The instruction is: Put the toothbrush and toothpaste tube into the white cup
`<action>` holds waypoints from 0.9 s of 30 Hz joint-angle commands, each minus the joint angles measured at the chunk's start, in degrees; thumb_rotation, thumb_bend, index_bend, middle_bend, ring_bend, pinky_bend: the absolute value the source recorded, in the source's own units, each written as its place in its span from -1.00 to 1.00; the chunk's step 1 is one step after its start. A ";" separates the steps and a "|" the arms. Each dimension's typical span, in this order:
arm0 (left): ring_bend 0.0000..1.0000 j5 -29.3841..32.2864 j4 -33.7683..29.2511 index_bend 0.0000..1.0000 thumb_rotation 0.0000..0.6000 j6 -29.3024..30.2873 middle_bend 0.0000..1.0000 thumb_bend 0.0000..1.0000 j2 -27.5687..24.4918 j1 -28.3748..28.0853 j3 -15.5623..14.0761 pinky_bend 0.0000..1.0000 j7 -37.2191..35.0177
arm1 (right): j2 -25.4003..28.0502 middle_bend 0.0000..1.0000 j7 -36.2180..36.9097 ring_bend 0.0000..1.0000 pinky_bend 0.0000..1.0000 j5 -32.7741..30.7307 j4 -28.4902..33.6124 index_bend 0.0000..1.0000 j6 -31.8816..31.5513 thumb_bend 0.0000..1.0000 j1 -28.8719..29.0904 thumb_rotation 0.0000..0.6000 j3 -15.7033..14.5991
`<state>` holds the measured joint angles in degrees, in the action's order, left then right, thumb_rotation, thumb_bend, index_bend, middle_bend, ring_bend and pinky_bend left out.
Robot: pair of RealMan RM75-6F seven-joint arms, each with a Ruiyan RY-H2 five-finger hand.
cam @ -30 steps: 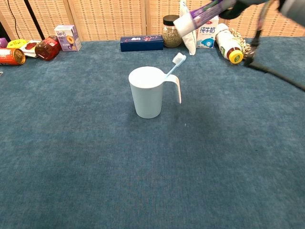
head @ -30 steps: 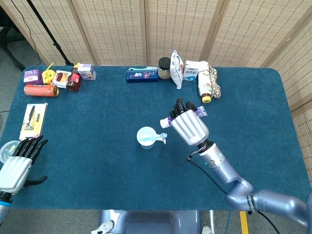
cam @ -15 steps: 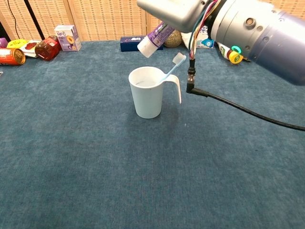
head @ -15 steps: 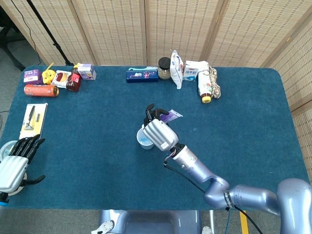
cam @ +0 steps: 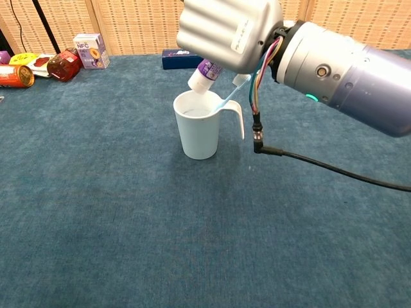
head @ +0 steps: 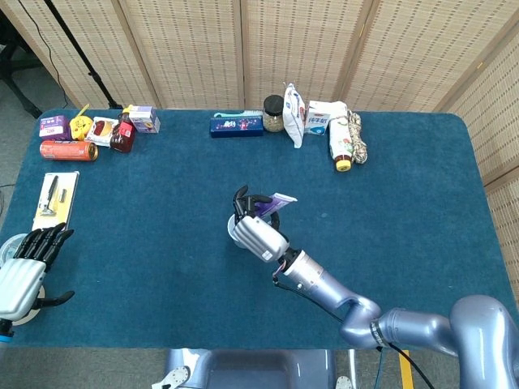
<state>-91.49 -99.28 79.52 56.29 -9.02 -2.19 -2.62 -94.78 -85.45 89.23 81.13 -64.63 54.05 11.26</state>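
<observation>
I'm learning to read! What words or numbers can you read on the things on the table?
"NFC": on the small purple and white carton at the back left.
"纯牛奶" (pure milk): on the milk carton at the back.
Dark blue box, red can, toothpaste tube: print too small or blurred to read.

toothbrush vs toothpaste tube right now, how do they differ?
The toothbrush already stands in the cup, leaning on the rim with nothing holding it; the toothpaste tube is held by the right hand above the cup, white cap down. The toothbrush is thin and pale blue, the tube thicker and purple. Both are tilted.
</observation>
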 commanded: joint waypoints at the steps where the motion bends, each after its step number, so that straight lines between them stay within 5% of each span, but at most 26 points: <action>1: -1.00 -0.07 -0.04 -1.00 1.00 -0.01 -1.00 -0.87 0.00 -0.01 -0.03 -1.00 0.02 | -0.10 0.09 -0.56 -0.30 0.24 0.35 0.04 0.38 0.24 0.06 0.08 1.00 -0.32; 19: -1.00 -0.12 0.14 -1.00 1.00 0.24 -1.00 -0.87 -0.24 0.14 -0.02 -1.00 -0.68 | -3.55 0.09 -8.54 -0.29 0.25 3.36 -4.61 0.36 1.98 0.06 0.22 1.00 -3.10; 27: -1.00 -0.08 0.11 -1.00 1.00 0.15 -1.00 -0.87 -0.24 0.10 0.01 -1.00 -0.67 | -3.97 -0.20 -8.13 -0.46 0.23 5.46 -4.58 -0.29 2.16 0.07 0.43 1.00 -3.65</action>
<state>-91.57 -99.17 79.67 56.05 -8.92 -2.18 -3.29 -98.68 -93.58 94.59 76.30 -62.58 54.45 7.65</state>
